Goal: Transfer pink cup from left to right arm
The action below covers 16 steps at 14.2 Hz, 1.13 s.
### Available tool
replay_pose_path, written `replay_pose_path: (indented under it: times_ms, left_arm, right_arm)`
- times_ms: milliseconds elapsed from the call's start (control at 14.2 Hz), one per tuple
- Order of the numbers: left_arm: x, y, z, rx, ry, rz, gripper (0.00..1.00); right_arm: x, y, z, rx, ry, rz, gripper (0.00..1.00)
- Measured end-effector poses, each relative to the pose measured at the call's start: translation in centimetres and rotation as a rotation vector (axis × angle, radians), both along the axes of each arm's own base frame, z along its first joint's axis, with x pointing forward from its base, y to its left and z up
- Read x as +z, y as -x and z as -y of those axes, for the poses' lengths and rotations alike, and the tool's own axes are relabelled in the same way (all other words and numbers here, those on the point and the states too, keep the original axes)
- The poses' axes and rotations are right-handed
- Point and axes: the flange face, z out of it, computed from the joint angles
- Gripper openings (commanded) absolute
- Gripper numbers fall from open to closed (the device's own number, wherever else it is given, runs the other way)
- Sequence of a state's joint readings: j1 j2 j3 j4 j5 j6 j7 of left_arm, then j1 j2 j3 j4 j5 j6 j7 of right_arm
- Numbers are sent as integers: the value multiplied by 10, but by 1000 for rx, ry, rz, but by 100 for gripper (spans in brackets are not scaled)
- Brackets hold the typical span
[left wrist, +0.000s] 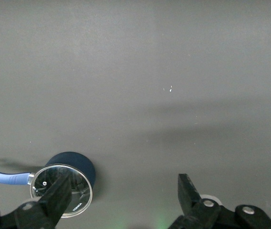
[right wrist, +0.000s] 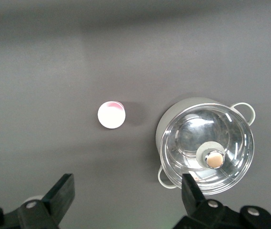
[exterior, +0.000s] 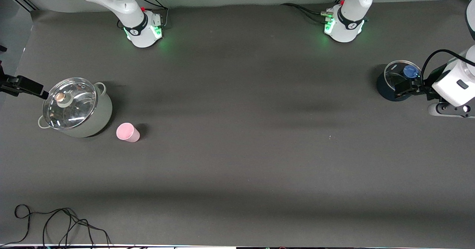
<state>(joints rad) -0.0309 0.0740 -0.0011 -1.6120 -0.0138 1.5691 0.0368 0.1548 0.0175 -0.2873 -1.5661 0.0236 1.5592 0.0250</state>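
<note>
The pink cup [exterior: 128,132] stands upright on the counter [exterior: 241,148] beside the lidded grey pot [exterior: 76,108], near the right arm's end, with open room around. The left gripper [left wrist: 123,195] and right gripper [right wrist: 128,193] are held apart, empty. The dark pot [left wrist: 71,179] is shown under the left gripper.
</note>
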Motion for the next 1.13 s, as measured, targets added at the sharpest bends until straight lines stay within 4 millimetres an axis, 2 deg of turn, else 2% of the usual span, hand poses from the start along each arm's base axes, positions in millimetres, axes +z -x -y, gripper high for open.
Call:
replay_pose_path:
  times_ms: [423,916,1128]
  left_arm:
    - [3,0,1,-2,0,5,99]
    - [6,0,1,-2,0,8,99]
    - [5,0,1,-2,0,7,99]
  right_arm:
    - [13,8,-10,20,-3,26,100]
    - [7,15,-15,29,0,18,100]
    - [13,14,-16,31,3,38,100]
